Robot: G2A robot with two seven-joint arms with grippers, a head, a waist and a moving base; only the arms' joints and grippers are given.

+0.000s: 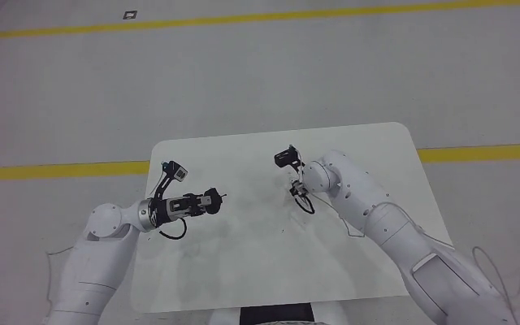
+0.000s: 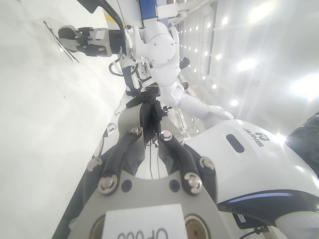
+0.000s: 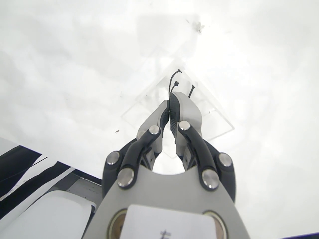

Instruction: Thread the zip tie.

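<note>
Right wrist view showed the right tool (image 3: 170,103) clenched on a black zip tie (image 3: 171,83), strap running upward mid-frame beyond it.

a thin black zip tie (image 3: 170,87) stood pinched in the closed right gripper (image 3: 170,103), curving above the clear sheet (image 3: 216,120); another tie (image 3: 191,91) lay on that sheet

The top view looks down from above the arms, well off, at the whole table (image 1: 268,276); the left wrist view sits close behind the left gripper (image 2: 150,111), facing sideways across the table toward the right gripper (image 2: 65,38); the right wrist view faces down at the table from near; all 3 share the right gripper.
</note>
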